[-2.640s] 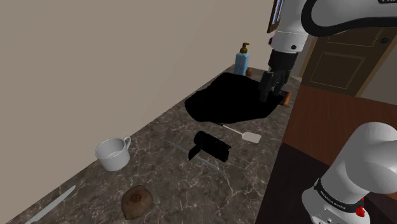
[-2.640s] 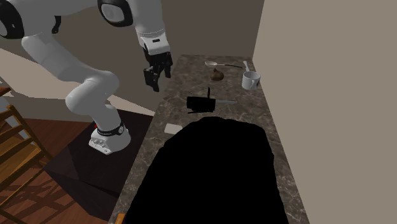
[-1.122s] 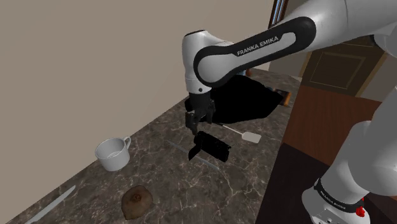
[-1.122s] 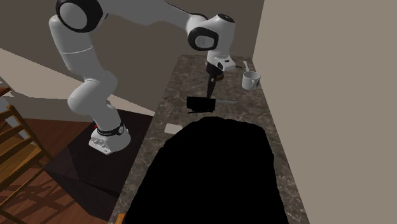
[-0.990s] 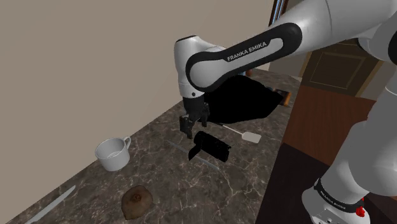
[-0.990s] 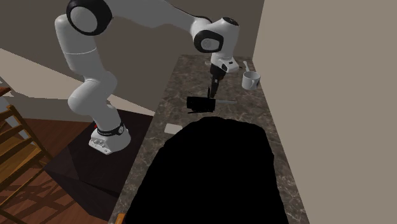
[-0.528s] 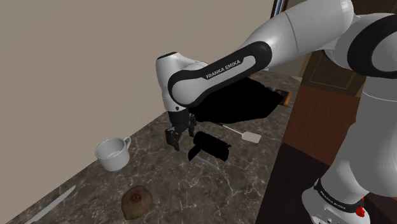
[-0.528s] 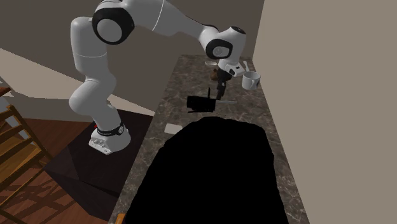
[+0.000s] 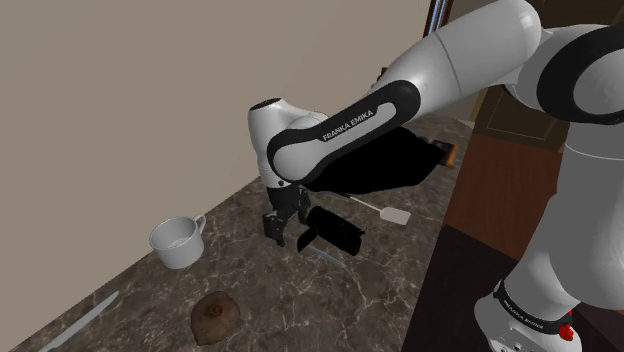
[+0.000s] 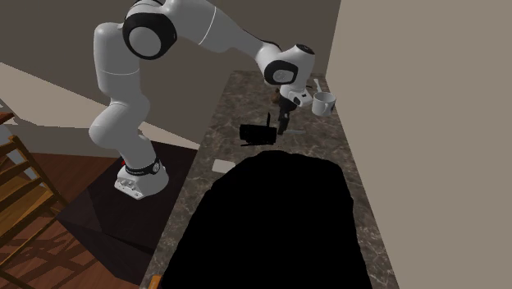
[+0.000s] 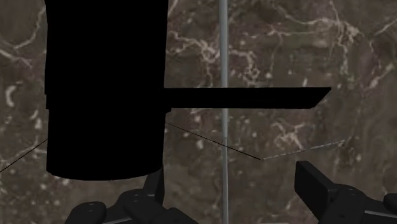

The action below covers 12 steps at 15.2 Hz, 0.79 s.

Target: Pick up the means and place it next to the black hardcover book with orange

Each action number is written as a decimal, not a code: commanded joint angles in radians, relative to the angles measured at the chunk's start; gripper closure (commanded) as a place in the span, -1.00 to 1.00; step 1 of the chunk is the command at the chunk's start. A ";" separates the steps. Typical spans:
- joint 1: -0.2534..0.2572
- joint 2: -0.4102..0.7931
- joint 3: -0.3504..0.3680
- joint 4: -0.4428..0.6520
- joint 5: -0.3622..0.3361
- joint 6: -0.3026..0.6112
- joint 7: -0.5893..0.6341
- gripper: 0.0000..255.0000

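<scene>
Marbled countertop [image 9: 385, 285] under downward-pointing gripper [image 9: 277, 238], fingers [image 11: 318, 184] apart

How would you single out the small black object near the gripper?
On the dark veined counter, between the white cup and the large black shape, lies a small black block. It alone has a flat bar jutting sideways across a thin grey rod.

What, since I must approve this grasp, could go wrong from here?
1. The open claw straddles the thin grey rod, while the black cylindrical object with a flat handle sits off to one side. Closing may pinch the rod instead.
2. One finger stands close to the black object's body and may nudge it on descent.
</scene>
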 commanded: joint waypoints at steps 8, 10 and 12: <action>0.000 0.000 0.000 -0.002 0.000 -0.002 0.001 1.00; 0.000 0.000 0.000 -0.002 0.000 -0.002 0.001 1.00; 0.000 0.000 0.000 -0.002 0.000 -0.002 0.001 1.00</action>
